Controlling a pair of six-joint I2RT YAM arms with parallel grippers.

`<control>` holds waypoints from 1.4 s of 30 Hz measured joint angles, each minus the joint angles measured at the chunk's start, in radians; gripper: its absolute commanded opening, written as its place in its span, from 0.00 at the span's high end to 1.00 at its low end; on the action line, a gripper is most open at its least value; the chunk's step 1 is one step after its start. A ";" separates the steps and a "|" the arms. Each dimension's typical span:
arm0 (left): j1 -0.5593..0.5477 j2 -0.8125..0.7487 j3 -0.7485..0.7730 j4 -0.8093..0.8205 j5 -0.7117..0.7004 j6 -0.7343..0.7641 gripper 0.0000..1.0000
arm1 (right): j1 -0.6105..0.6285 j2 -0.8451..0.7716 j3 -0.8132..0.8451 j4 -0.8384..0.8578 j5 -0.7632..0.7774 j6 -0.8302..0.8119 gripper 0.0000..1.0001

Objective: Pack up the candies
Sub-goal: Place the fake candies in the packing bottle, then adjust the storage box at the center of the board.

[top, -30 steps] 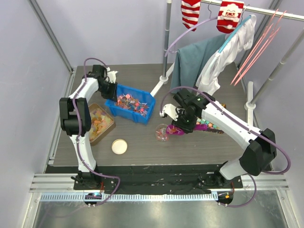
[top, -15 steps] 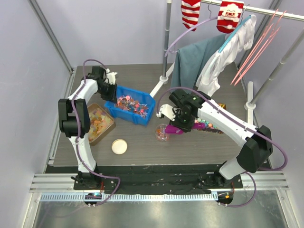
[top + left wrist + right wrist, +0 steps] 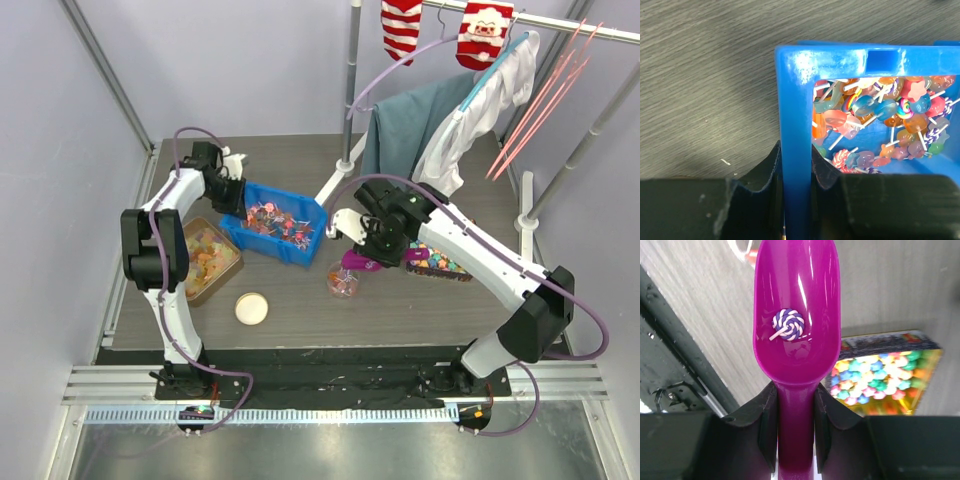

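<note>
The candies [image 3: 275, 218] are small bright lollipop-like sweets heaped in a blue bin [image 3: 300, 245] at the table's middle left. In the left wrist view the candies [image 3: 880, 110] fill the bin's corner. My left gripper [image 3: 232, 190] [image 3: 795, 150] is shut on the blue bin's wall [image 3: 795, 100], one finger inside and one outside. My right gripper [image 3: 375, 248] [image 3: 795, 390] is shut on the handle of a magenta scoop [image 3: 355, 262] [image 3: 796, 300]. One purple-and-white candy [image 3: 788, 323] lies in the scoop's bowl. The scoop hangs just above a small clear cup [image 3: 342, 281] holding a few candies.
A tray of orange-yellow pieces [image 3: 205, 257] lies left of the bin, with a round cream lid [image 3: 251, 308] in front of it. A box of pastel sweets [image 3: 437, 262] [image 3: 880, 375] lies under my right arm. Clothes on a rack [image 3: 450, 120] hang at the back right.
My right arm has swung a little back and to the left, carrying the scoop up from beside the cup. The left arm and the bin have not moved.
</note>
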 measured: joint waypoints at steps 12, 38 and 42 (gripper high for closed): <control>-0.042 -0.019 -0.011 -0.012 -0.051 -0.008 1.00 | 0.001 0.251 0.320 0.017 0.072 -0.016 0.99; -0.053 0.010 -0.056 -0.006 0.238 -0.072 1.00 | 0.014 0.232 0.550 0.045 -0.118 -0.013 0.99; -0.027 0.044 -0.055 0.006 0.343 -0.068 1.00 | 0.014 0.098 0.528 0.132 -0.162 0.020 0.99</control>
